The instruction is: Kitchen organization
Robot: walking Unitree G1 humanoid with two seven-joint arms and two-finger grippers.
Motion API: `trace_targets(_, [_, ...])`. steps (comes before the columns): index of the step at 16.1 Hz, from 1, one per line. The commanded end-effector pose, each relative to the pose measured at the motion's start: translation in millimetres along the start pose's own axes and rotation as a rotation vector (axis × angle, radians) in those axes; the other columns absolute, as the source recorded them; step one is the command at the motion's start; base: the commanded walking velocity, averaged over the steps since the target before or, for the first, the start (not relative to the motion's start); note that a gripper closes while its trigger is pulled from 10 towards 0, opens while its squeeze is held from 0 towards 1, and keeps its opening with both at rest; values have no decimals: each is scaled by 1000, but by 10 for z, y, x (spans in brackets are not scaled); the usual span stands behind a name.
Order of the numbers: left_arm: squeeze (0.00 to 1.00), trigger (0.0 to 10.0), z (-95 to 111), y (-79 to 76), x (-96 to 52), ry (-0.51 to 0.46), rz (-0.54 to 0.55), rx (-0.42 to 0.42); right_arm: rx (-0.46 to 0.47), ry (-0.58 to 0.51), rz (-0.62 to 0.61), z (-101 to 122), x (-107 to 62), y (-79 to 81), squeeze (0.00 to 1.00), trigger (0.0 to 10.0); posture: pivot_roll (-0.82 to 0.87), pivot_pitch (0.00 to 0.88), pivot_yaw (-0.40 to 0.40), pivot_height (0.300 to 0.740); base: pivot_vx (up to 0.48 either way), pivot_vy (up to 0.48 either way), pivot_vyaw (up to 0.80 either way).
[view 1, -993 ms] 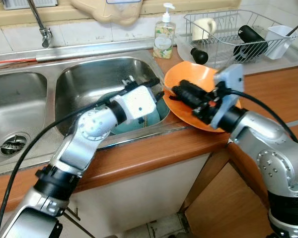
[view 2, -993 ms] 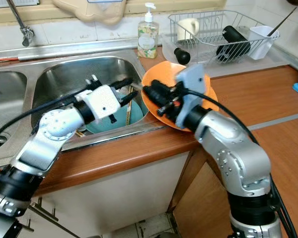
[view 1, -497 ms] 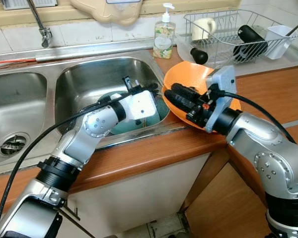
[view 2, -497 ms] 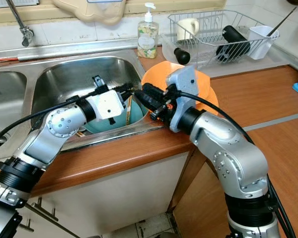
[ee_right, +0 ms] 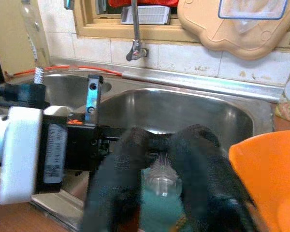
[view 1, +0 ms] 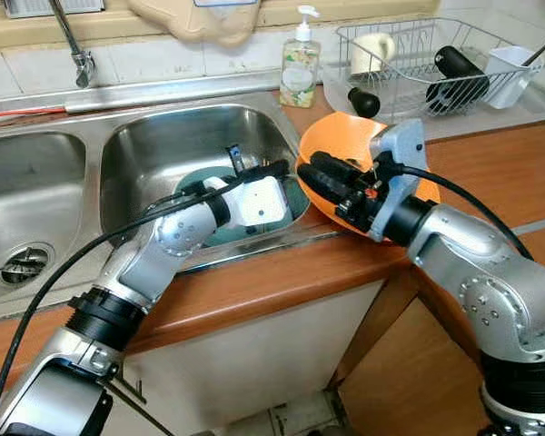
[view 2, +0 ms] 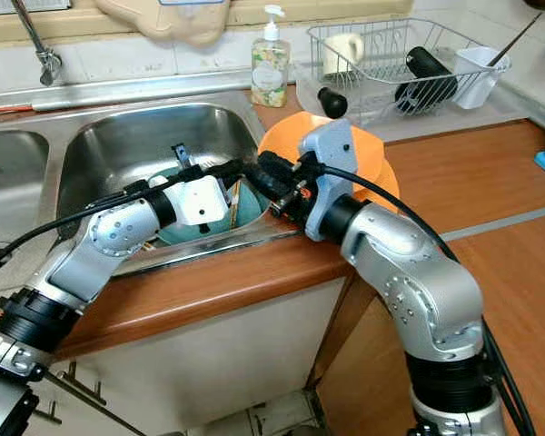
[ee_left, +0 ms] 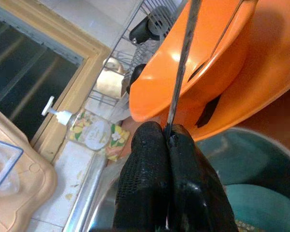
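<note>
My left gripper [view 1: 286, 169] reaches over the right sink basin [view 1: 177, 136], shut on a thin dark utensil [ee_left: 181, 72] that stands up from its fingertips [ee_left: 150, 145]. From the right, my right gripper [view 1: 307, 174] meets it tip to tip. Its fingers [ee_right: 118, 164] stand slightly apart. An orange bowl [view 1: 347, 138] leans on the counter edge just behind the right gripper. A teal bowl [view 1: 216, 234] lies in the basin under both grippers.
A wire dish rack [view 1: 427, 54] with a mug, a black bottle and a white cup stands at the back right. A soap bottle [view 1: 300, 64] and a black knobbed item [view 1: 363, 102] sit near it. The tap [view 1: 77, 50] is at the back left. Wooden counter [view 1: 509, 163] extends right.
My right gripper has moved left, closing in on the left gripper's tips. The left gripper has shifted slightly right and lower over the basin. The orange bowl has stayed put.
</note>
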State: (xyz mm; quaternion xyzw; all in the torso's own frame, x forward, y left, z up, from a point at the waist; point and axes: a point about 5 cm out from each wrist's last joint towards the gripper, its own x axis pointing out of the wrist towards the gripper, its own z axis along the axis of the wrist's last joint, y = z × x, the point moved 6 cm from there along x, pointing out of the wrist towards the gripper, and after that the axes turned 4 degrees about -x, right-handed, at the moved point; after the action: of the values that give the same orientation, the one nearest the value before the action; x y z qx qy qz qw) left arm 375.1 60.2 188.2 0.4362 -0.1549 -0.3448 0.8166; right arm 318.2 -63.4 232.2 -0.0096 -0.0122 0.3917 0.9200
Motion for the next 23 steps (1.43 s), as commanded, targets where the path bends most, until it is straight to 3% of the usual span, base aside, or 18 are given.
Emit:
trace_targets(1, [0,0,-133,150,-41,58,44,11,-18,7,3,29,-15,-2,1000,10000,-136,0,18,740,0,0,0])
trace_targets(2, [0,0,-239,173,-63,103,45,7,-40,25,-3,-4,-24,2,929,10000,-137,0,20,740,0,0,0])
trace_targets(3, [0,0,-380,182,-93,166,35,7,-52,40,-3,-37,-34,10,0,10000,-138,0,22,740,0,0,0])
trace_targets(6, [0,0,-787,231,-190,337,22,10,-72,85,44,-122,-61,96,0,10000,-141,0,22,740,0,0,0])
trace_targets(7, [0,1333,-893,252,-204,378,20,6,-75,99,62,-149,-65,134,0,10000,-142,0,22,740,0,0,0])
trace_targets(8, [0,3843,-1022,252,-201,430,-4,-9,-80,135,75,-221,-71,174,0,10000,-143,0,21,740,0,0,0])
trace_targets(9, [0,10000,-1095,221,-194,461,-19,-35,-84,185,89,-312,-85,195,0,10000,-143,0,21,740,0,0,0])
trace_targets(11, [0,10000,-1237,86,-197,533,-78,-64,-88,210,93,-391,-88,204,1000,10000,-141,0,17,740,0,0,0])
trace_targets(13, [4,10000,-1308,-36,-201,570,-135,-110,-76,230,84,-434,-90,192,1000,10000,-142,0,20,740,0,0,0])
trace_targets(14, [1000,10000,-1342,-98,-217,594,-177,-120,-77,251,68,-472,-97,164,1000,10000,-143,0,22,740,0,0,0])
trace_targets(20, [1000,10000,-1430,-245,-286,630,-221,-185,-147,236,-7,-455,-88,69,1000,10000,-147,0,22,740,0,0,0])
trace_targets(23, [1000,10000,-1423,-205,-278,603,-151,-242,-187,151,-90,-298,-79,-52,1000,10000,-144,0,19,740,0,0,0])
